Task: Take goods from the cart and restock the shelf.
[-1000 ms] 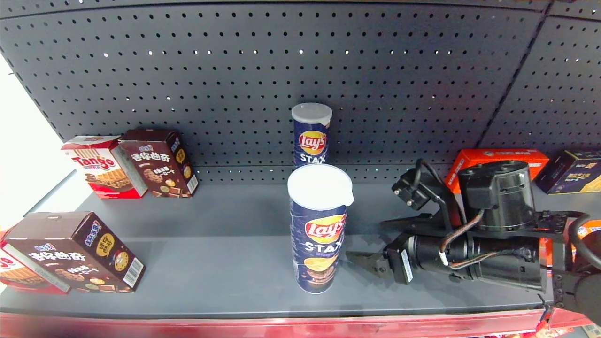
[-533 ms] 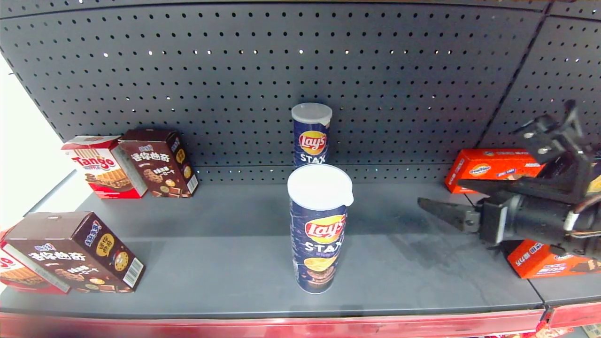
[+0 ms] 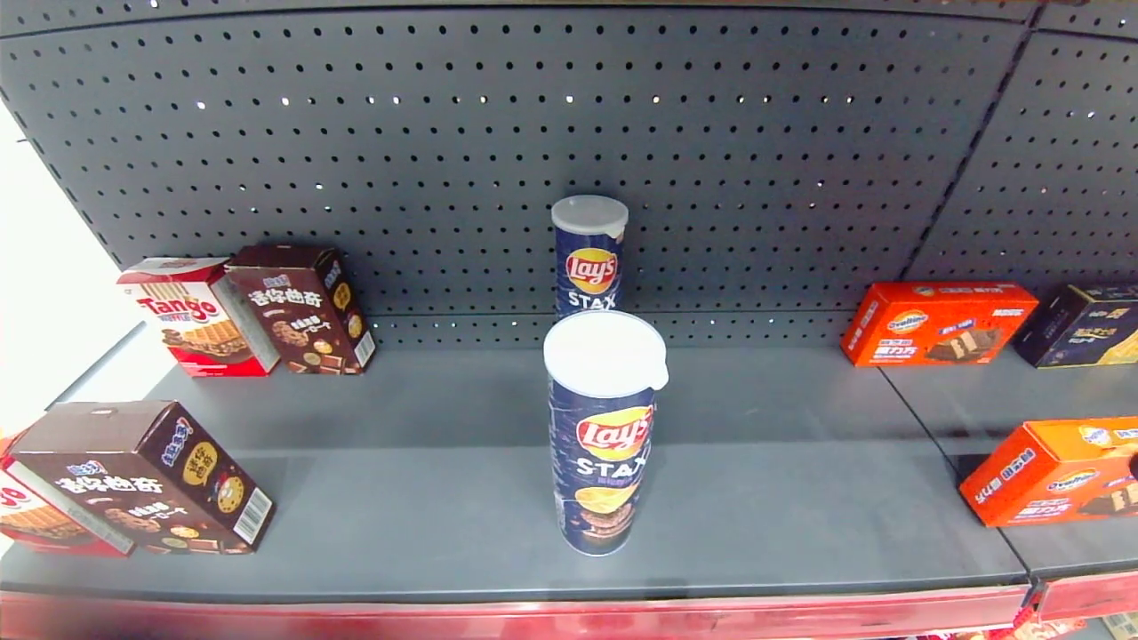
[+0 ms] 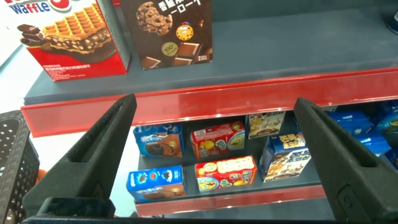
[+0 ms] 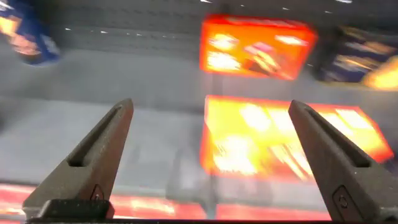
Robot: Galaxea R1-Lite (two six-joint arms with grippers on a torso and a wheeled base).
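Two chip cans stood upright on the shelf point(image 3: 400, 498), near can point(image 3: 605, 436) before far can point(image 3: 589, 258). Left gripper point(image 4: 214, 102) and right gripper point(image 5: 210, 104) gaped empty; placing looked finished, so the next move likely meant fetching more goods from the cart point(image 4: 11, 155)

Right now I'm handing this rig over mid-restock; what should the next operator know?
Left gripper: open, empty, in front of the shelf's red front edge.
Right gripper: open, empty, facing the orange boxes at the shelf's right.
Things: front chip can and rear chip can stand upright mid-shelf, one behind the other, free of both grippers.
Done: both cans placed.
Left: fetch the next item from the cart; a black mesh edge beside the left gripper may be it.
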